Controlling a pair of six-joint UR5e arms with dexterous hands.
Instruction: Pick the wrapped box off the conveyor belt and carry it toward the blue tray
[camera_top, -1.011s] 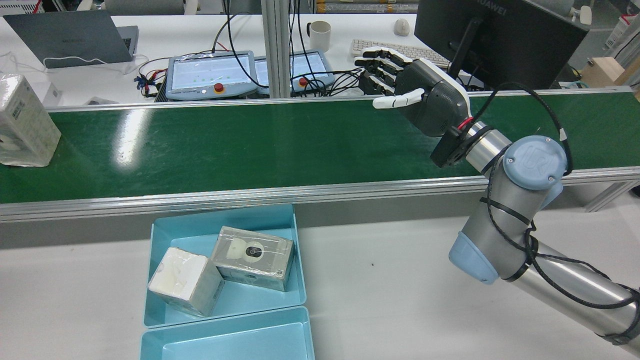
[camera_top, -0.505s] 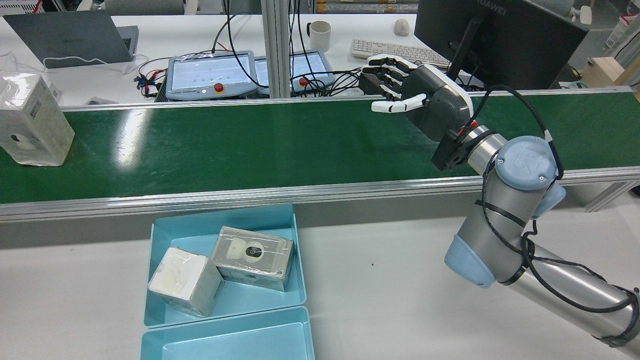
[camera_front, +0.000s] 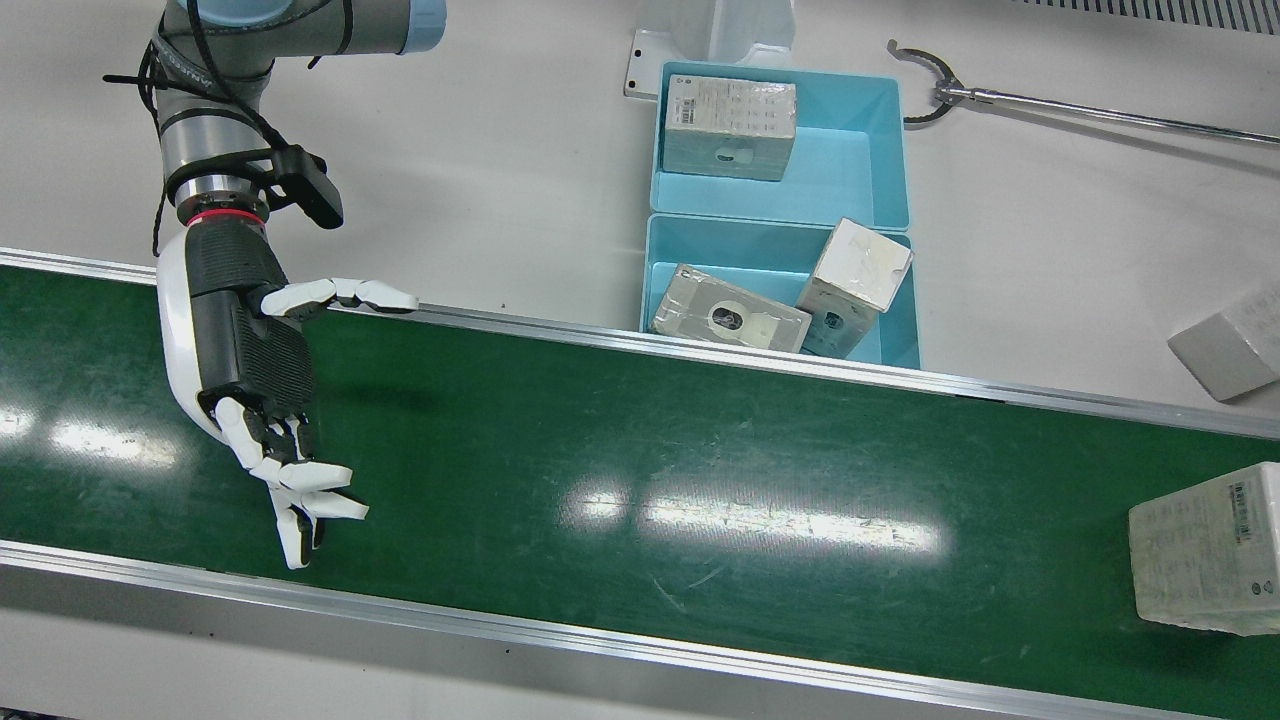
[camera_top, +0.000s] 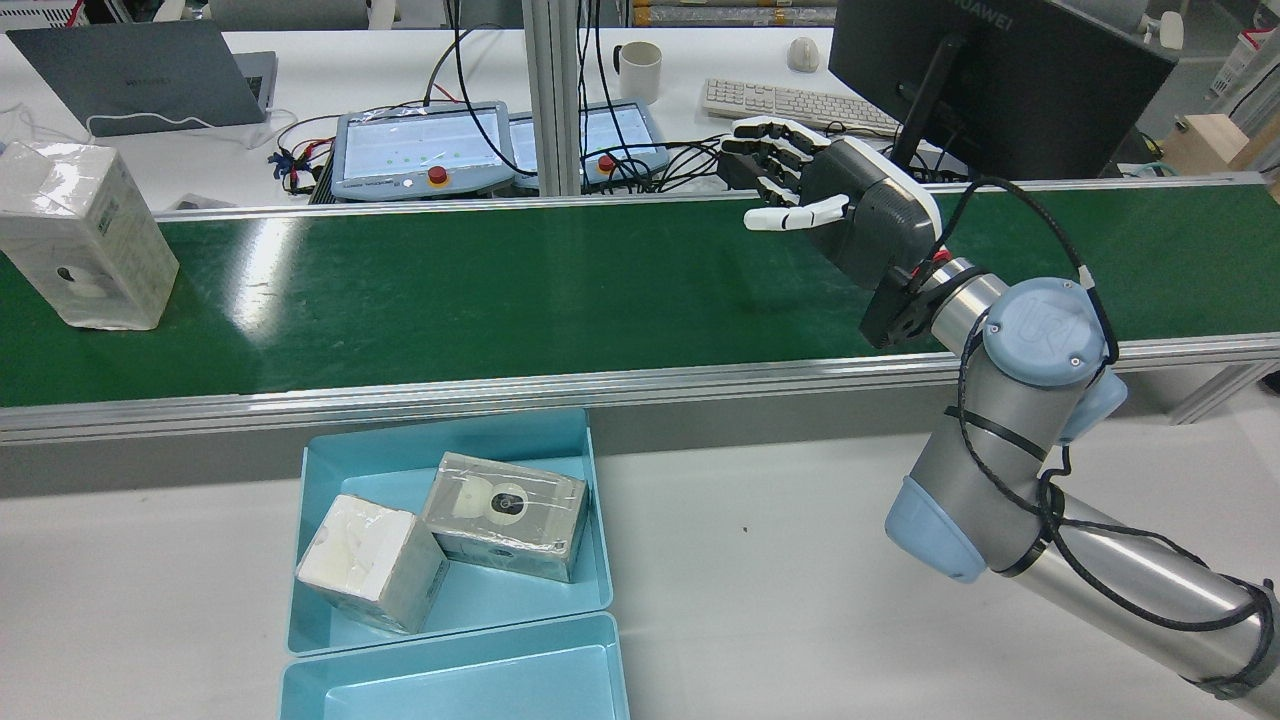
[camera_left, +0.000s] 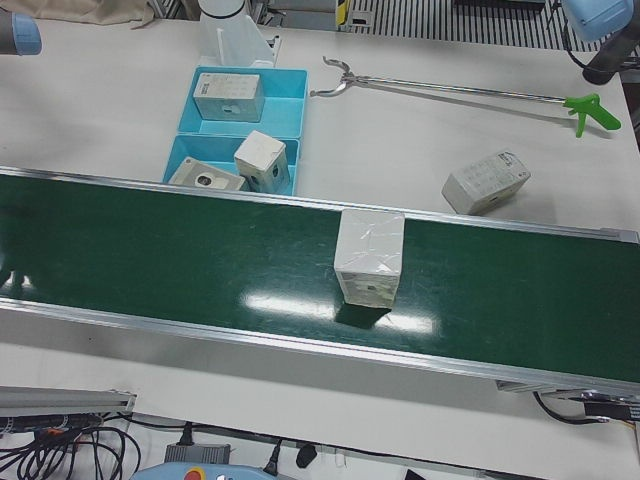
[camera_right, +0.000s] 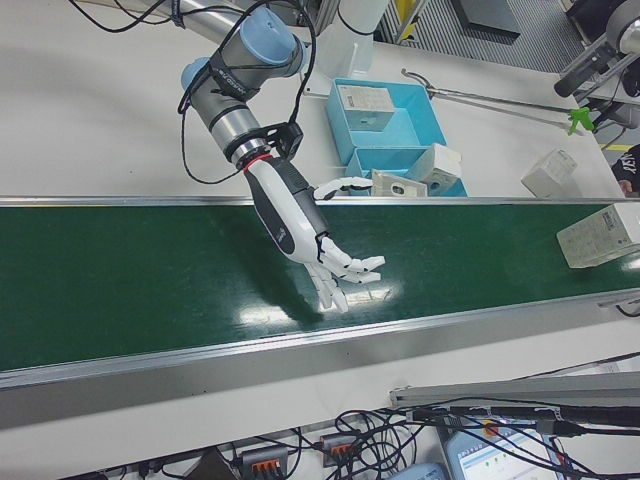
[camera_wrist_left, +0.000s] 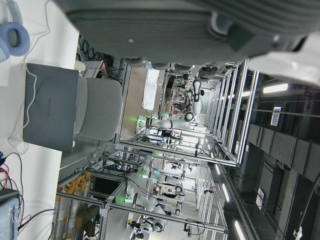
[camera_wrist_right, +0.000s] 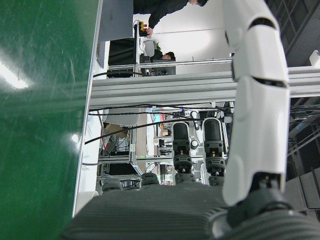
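Observation:
The wrapped box (camera_top: 85, 235) stands upright on the green conveyor belt (camera_top: 500, 290), at the far left of the rear view. It also shows in the front view (camera_front: 1205, 550) and the left-front view (camera_left: 369, 255). My right hand (camera_top: 830, 210) is open and empty, fingers spread, hovering over the belt far to the box's right; it shows in the front view (camera_front: 255, 370) too. The blue tray (camera_top: 330, 470) sits just below the belt's near rail. The left hand view shows only a strip of my left hand's palm (camera_wrist_left: 200, 25).
Two wrapped boxes (camera_top: 440, 540) lie in the blue tray. A second blue tray (camera_front: 880, 140) behind it holds one box (camera_front: 730, 125). Another box (camera_front: 1230, 350) and a long grabber tool (camera_front: 1050, 100) lie on the white table.
The wrapped box has travelled rightward along the belt in the rear view. My right hand has shifted slightly and stays open.

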